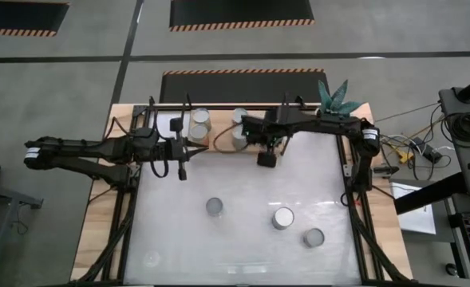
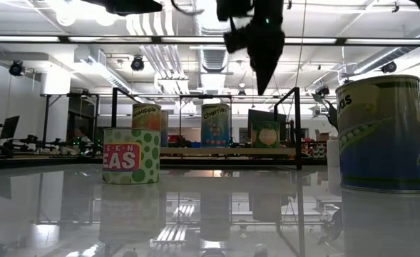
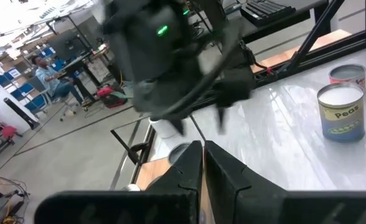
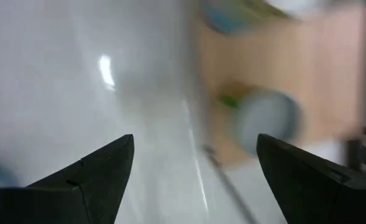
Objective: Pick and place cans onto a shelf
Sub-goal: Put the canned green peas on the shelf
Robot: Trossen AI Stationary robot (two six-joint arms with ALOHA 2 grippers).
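The right gripper [image 1: 266,158] is hovering empty just in front of the light wooden shelf [image 1: 219,142], jaws spread for another grab; three silvery-lidded tin cans [image 1: 283,218] are waiting on the white surface [image 1: 242,191]. The left gripper [image 1: 182,171], jaws pressed closed, is idling beside the shelf.

Tabletop [image 1: 242,239] glossy white, mirror-like; shelf [image 1: 219,146] matt pale wood w/ black metal rods; cans [image 1: 282,218] metal lids, paper labels.
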